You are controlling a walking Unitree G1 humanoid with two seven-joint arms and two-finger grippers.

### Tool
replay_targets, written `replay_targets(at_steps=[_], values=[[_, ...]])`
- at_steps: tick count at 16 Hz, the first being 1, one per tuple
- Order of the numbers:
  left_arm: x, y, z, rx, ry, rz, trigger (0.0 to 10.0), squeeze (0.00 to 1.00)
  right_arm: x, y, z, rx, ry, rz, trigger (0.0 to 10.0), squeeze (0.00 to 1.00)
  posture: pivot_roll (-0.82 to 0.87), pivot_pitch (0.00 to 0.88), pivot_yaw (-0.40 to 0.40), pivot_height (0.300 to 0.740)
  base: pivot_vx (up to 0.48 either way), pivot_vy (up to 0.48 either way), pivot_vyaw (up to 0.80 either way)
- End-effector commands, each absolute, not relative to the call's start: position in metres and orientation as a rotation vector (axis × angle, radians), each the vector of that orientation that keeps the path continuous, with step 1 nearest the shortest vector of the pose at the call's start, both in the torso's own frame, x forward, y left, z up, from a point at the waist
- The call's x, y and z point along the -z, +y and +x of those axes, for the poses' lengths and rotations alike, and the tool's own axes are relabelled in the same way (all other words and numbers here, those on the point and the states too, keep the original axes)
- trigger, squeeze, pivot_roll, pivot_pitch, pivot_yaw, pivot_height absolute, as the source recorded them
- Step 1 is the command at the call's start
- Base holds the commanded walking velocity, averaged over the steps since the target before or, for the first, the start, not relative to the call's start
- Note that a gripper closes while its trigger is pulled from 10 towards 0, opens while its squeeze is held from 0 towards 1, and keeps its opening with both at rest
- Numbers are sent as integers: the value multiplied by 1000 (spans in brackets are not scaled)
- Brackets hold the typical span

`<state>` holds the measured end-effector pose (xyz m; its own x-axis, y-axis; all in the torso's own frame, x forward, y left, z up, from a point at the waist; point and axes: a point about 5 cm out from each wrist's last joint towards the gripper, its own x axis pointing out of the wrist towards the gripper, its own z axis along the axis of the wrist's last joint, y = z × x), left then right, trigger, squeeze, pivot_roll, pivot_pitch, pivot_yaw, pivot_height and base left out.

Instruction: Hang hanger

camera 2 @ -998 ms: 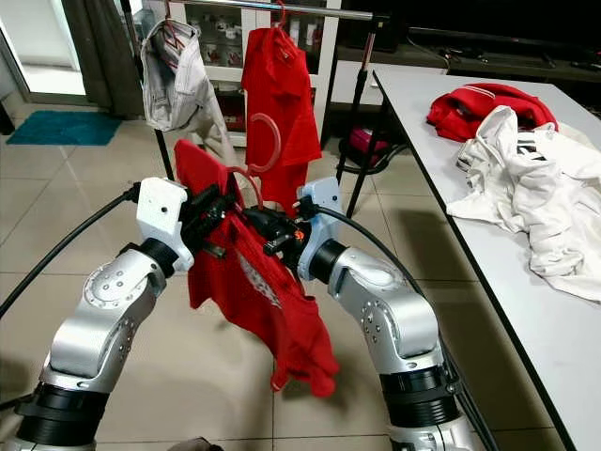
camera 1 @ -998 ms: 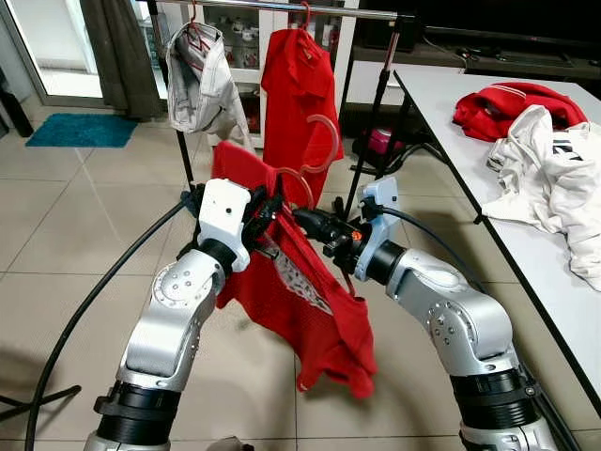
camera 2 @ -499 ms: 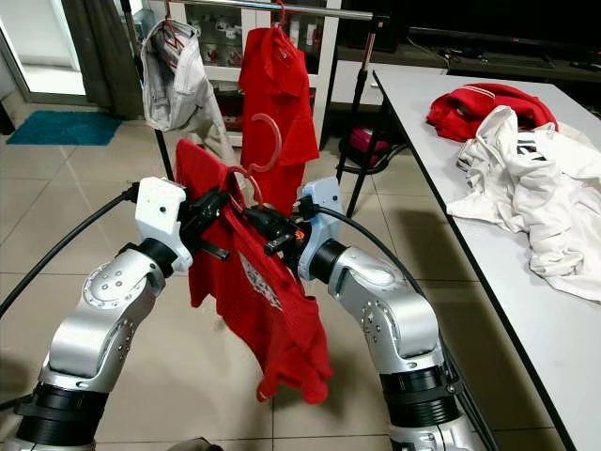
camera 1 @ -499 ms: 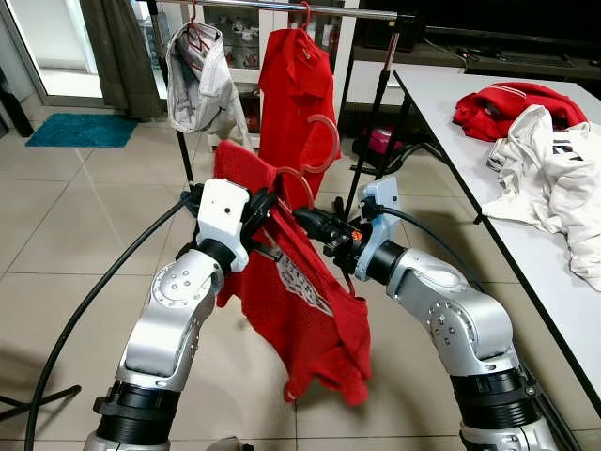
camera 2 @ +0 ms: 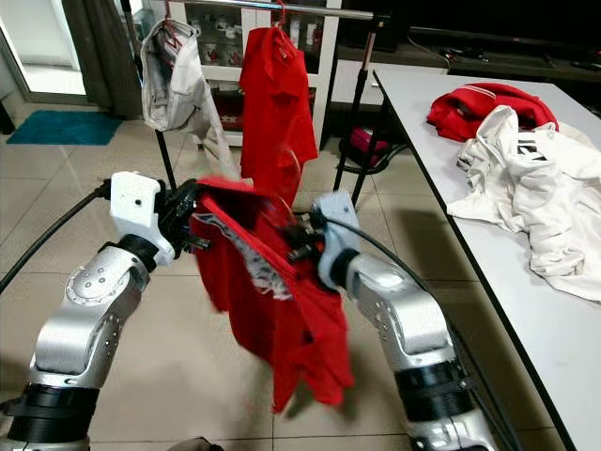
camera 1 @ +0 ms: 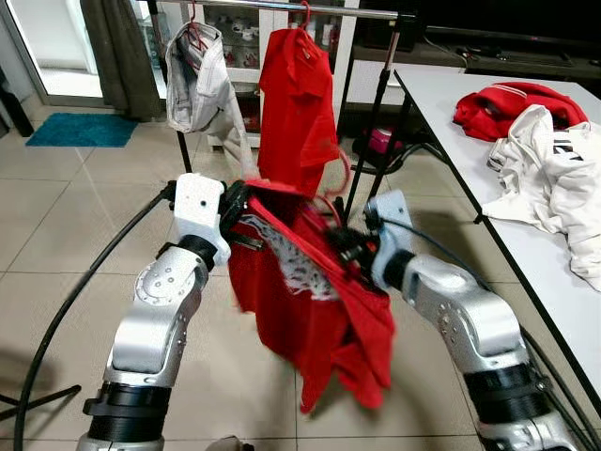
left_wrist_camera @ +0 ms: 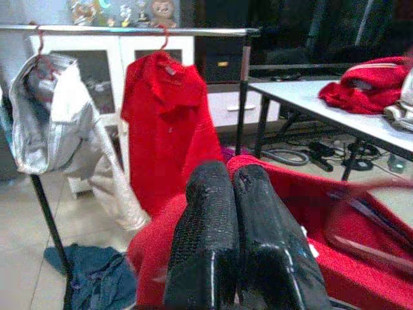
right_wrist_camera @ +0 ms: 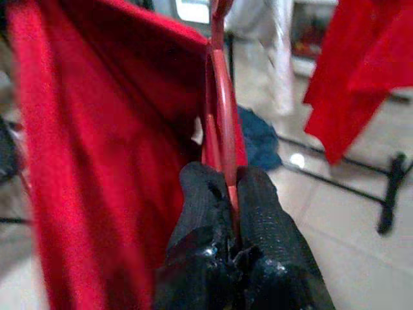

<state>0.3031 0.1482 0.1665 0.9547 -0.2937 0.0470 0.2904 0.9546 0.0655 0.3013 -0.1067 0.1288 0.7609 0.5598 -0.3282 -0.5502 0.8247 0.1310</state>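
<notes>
Soft matt red cloth shirt point(camera 1: 310, 319), glossy red plastic hanger point(right_wrist_camera: 221, 123), textured black fingers point(right_wrist_camera: 264, 219)

A rack point(camera 1: 282, 7) with two hung garments stands ahead, a table point(camera 1: 441, 103) bearing clothes to its right.

Red shirt point(camera 1: 310, 319) (white print), red hanger point(right_wrist_camera: 221, 97), black fingers point(right_wrist_camera: 200, 219).

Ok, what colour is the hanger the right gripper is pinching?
Red, about the same shade as the shirt; the right wrist view shows the hanger best.
</notes>
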Motion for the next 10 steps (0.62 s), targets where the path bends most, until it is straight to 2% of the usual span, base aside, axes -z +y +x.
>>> replay_targets(at_steps=[1,5,6,8,10], values=[[-171,160,307,218,-63,46,0,0,-124,-119,300,-552,409,-16,10000,0,-93,0,-44,727,0,0,0],[-157,177,312,96,19,102,0,0,-137,-119,291,-599,383,-9,10000,0,-97,0,-42,727,0,0,0],[-151,177,310,96,42,117,0,0,-151,-117,295,-570,291,72,10000,0,-97,0,-42,727,0,0,0],[-143,170,307,147,80,111,0,0,-164,-117,300,-513,215,186,10000,0,-101,0,-40,727,0,0,0],[-142,149,302,281,79,71,0,0,-158,-114,302,-500,241,187,10000,0,-101,0,-40,727,0,0,0]])
